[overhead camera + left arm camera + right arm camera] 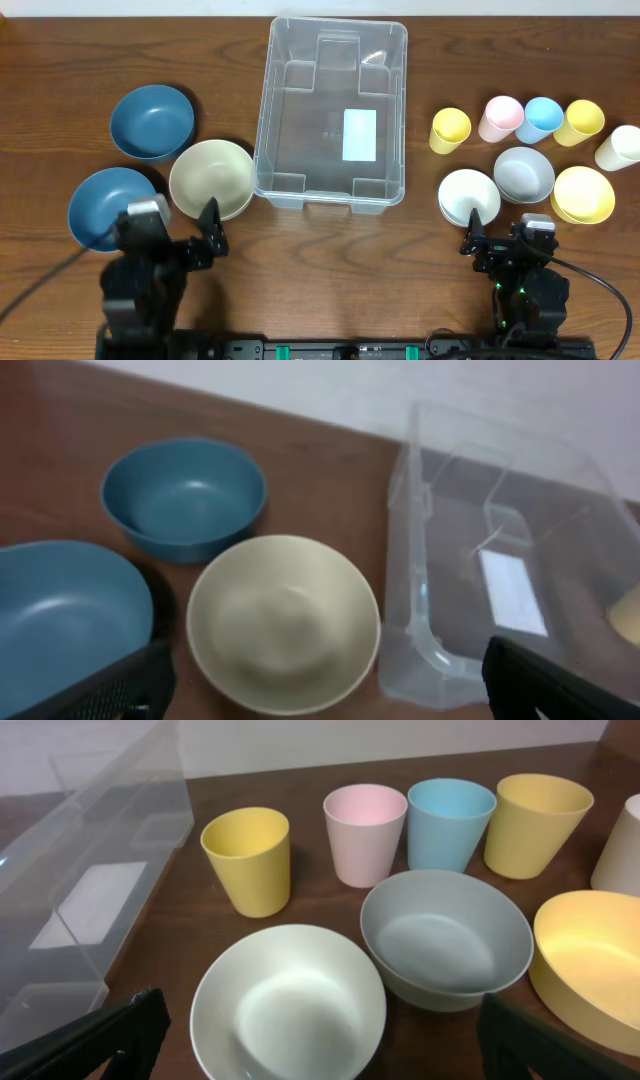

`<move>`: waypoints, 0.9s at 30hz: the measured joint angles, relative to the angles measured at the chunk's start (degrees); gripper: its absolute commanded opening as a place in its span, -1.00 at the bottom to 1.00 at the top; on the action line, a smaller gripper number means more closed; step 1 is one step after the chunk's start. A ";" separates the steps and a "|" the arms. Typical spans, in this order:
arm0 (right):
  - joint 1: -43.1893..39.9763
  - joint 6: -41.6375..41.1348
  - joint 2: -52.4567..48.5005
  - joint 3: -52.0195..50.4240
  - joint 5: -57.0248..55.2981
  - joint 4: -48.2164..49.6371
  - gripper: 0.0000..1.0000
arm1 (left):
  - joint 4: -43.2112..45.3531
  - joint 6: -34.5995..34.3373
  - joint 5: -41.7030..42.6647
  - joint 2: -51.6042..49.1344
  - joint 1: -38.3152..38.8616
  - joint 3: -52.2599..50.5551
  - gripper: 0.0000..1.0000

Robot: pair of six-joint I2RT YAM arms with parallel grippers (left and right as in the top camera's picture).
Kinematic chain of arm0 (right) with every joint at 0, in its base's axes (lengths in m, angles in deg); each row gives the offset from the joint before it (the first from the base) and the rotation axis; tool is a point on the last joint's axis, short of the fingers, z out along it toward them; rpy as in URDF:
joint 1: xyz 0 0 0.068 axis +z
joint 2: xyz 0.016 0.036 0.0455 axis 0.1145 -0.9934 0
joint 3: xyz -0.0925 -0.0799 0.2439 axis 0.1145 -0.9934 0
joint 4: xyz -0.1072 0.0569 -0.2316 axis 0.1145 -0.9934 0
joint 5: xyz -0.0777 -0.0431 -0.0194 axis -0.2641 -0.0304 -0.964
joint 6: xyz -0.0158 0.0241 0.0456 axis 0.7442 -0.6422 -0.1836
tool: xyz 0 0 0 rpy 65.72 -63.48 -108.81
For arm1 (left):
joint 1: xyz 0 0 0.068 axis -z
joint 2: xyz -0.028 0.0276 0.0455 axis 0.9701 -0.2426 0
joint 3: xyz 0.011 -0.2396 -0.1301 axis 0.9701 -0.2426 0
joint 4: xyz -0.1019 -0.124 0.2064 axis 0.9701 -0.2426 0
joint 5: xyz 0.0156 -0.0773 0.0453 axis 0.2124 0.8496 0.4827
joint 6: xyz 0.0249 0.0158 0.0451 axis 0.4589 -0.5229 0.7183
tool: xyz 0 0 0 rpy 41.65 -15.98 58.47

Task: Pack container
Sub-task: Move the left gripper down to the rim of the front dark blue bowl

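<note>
container (337, 24): empty, table centre, beyond both arms | left gripper (168, 228), right gripper (508, 240): jaws fully spread, holding nothing | risk: cream bowl (211, 178) just beside blue bowl (112, 205); a wide finger could knock either.

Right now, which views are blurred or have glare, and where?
Overhead: sharp except for the blurred left arm, evenly lit, small glare inside the container. Left wrist: soft throughout, the cream bowl has fuzzy edges. Right wrist: the pink cup is fairly sharp; the container's wall looks washed out.
</note>
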 measured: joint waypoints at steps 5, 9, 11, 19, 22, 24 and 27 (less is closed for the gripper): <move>0.00 0.00 0.00 0.00 0.00 0.04 0.99 | -8.92 0.00 -4.90 -14.95 -0.46 13.14 0.96; 0.00 0.00 0.00 -0.02 0.02 0.04 0.98 | -16.87 0.24 -7.93 -26.05 -4.52 25.68 0.96; 0.00 0.00 0.00 -0.02 0.02 0.09 0.99 | -20.31 0.28 -8.90 -31.21 -8.61 31.67 0.96; 0.00 0.00 0.00 -0.02 0.02 0.11 0.98 | -24.55 0.42 -9.73 -41.75 -25.64 40.19 0.96; 0.00 0.00 0.00 0.00 0.00 0.11 0.98 | -25.99 0.39 -9.46 -43.08 -29.62 40.19 0.96; 0.00 0.00 0.00 -0.02 0.00 0.11 0.98 | -26.08 0.26 -8.63 -43.47 -31.95 40.19 0.96; 0.00 0.00 0.00 -0.02 0.02 0.09 0.98 | -26.67 -1.40 -7.54 -44.35 -36.68 40.22 0.96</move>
